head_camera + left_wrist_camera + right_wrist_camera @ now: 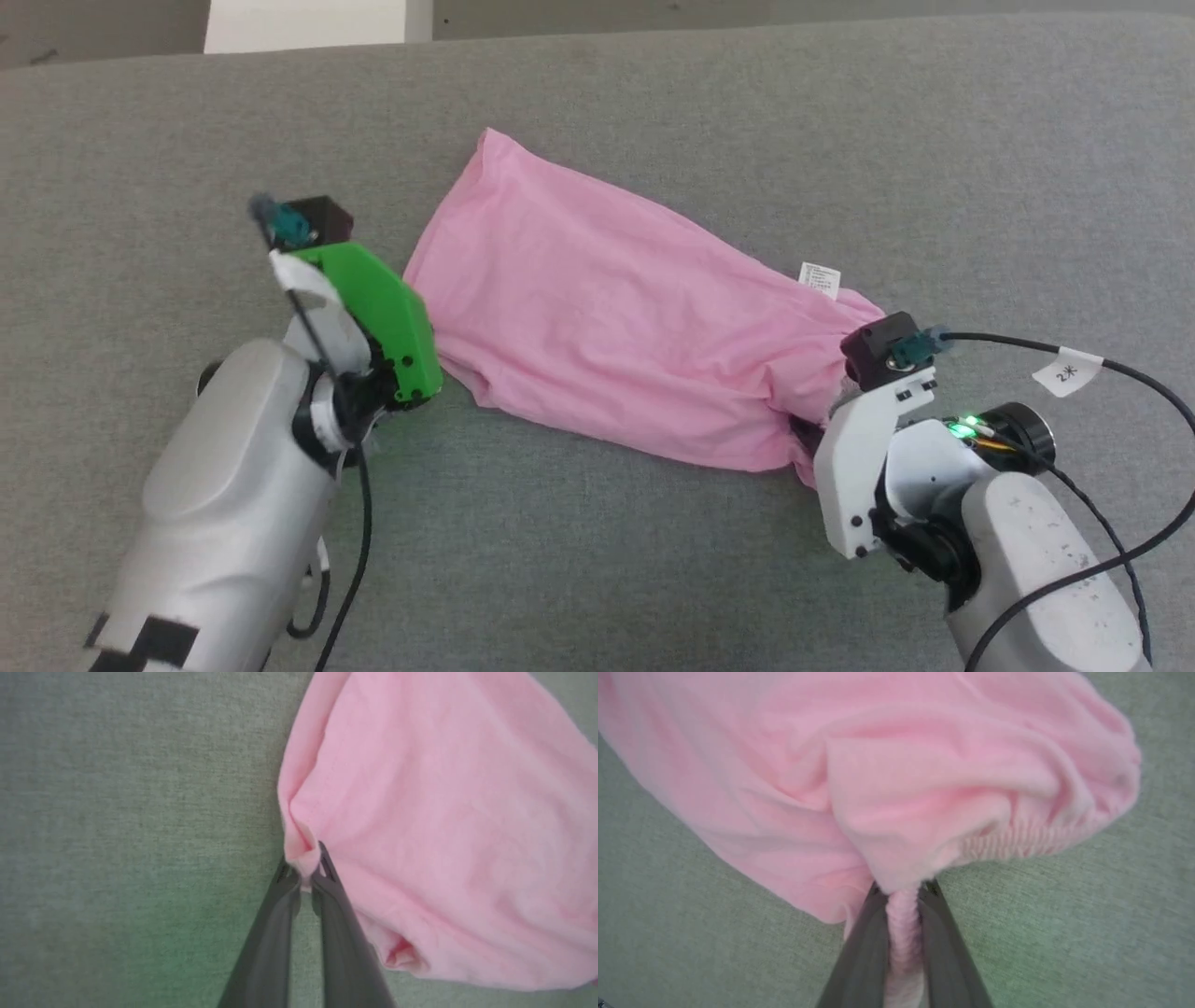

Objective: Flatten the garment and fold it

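On grey fabric (597,560): left pincer (303,859), right pincer (903,887) pinch garment (607,308); white tag (820,278) illegible; cable label (1067,371) "2".

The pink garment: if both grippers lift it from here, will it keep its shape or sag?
Probably floppy: the garment bunches into soft folds where the left gripper and right gripper pinch it, so it should sag between them. Likely light, being thin cloth lying in shallow wrinkles. The gathered edge may stretch under pull.
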`<state>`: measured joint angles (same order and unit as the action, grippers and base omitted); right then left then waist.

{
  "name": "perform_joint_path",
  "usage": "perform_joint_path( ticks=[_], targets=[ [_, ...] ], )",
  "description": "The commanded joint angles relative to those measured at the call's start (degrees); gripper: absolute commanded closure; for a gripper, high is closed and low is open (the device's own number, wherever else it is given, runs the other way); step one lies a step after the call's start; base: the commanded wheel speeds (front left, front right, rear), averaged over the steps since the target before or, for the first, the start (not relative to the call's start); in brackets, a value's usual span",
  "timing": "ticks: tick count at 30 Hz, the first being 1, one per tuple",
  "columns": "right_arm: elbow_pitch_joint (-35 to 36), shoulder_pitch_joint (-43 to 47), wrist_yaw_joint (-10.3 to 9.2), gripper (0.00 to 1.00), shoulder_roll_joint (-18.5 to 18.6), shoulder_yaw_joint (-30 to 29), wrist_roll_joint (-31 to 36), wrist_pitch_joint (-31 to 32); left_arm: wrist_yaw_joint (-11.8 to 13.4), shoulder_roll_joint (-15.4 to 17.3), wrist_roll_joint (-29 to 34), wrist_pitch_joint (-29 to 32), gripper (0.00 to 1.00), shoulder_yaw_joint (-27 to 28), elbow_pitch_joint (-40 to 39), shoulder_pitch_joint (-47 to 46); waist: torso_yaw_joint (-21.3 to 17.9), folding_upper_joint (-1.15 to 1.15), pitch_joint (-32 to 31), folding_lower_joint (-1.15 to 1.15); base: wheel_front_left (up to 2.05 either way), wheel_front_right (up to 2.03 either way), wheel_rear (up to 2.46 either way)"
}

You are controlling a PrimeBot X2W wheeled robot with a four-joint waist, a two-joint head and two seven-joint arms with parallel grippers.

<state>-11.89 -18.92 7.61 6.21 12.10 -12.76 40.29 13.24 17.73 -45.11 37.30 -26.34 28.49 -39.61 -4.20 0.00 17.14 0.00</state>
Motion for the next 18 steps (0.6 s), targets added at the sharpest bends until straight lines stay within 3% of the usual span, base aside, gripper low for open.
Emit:
perform_joint_path(
  ticks=[1,4,10,13,18],
  targets=[
    [-0.7,0.3,-0.12,1.00,1.1,-0.1,-0.8,0.1,-0.6,0.0,-1.2,-0.9,1.00,0.8,-0.6,2.7,1.1,0.00,-1.2,0.00,0.00,0.00,0.00],
    [0.1,1.2,-0.12,1.00,3.6,0.6,-3.3,1.0,-1.4,0.9,-3.1,-3.4,1.00,3.1,-3.9,6.0,2.3,0.00,-2.3,0.00,0.00,0.00,0.00],
    [4.6,3.8,-0.12,1.00,12.8,1.3,-10.1,5.6,-1.2,1.7,-5.7,-7.3,1.00,5.7,-14.3,16.0,4.8,0.00,-4.3,0.00,0.00,0.00,0.00],
    [7.2,5.2,-0.12,1.00,17.5,1.2,-13.1,8.4,0.2,1.2,-6.7,-8.5,1.00,6.0,-19.9,22.7,5.7,0.00,-5.1,0.00,0.00,0.00,0.00],
    [9.4,6.9,-0.12,1.00,21.7,2.3,-15.6,11.8,3.3,0.3,-7.8,-9.4,1.00,5.8,-25.4,32.1,6.3,0.00,-6.1,0.00,0.00,0.00,0.00]
  ],
)
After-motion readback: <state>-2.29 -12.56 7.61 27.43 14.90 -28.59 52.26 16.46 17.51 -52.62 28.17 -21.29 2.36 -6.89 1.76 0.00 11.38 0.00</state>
